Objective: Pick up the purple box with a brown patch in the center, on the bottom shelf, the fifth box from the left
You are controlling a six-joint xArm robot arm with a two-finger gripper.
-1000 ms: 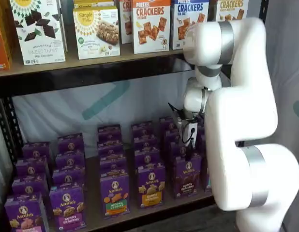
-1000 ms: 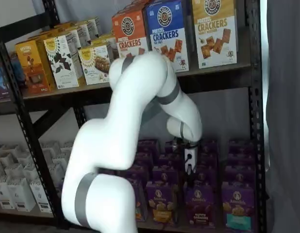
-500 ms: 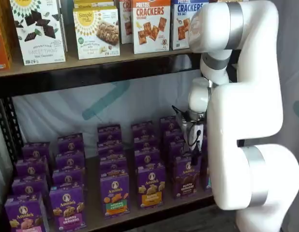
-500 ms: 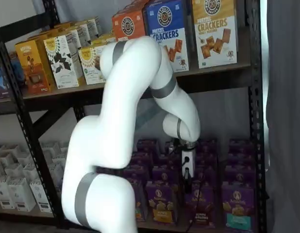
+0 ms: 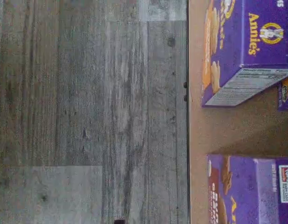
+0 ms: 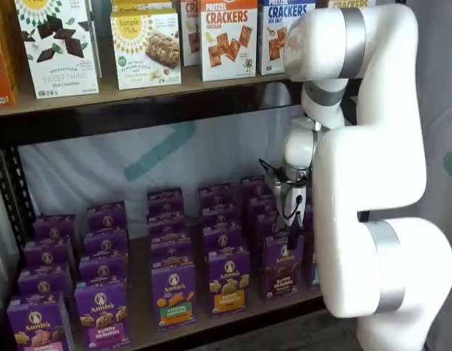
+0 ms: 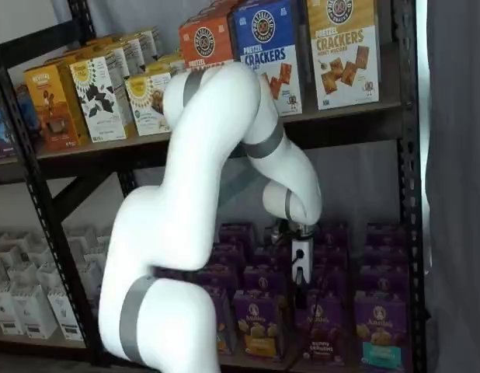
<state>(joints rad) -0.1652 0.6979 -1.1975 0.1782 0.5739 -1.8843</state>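
The white arm (image 6: 365, 183) fills the foreground in both shelf views, bent down toward the bottom shelf (image 6: 142, 322). Behind it the gripper (image 7: 301, 289) hangs over the front row of purple cartons, its white body upright and its dark fingers pointing down. They are seen side-on and are hard to make out against the boxes, though they appear to stand wide apart with nothing between them. Just beneath is the purple box (image 6: 281, 268) with the brown label band, at the shelf's front edge, between a carton with a yellow-orange band (image 6: 227, 281) and one with a teal band (image 7: 378, 331). In the wrist view, two purple cartons sit on the pale board beside the grey floor (image 5: 88, 112).
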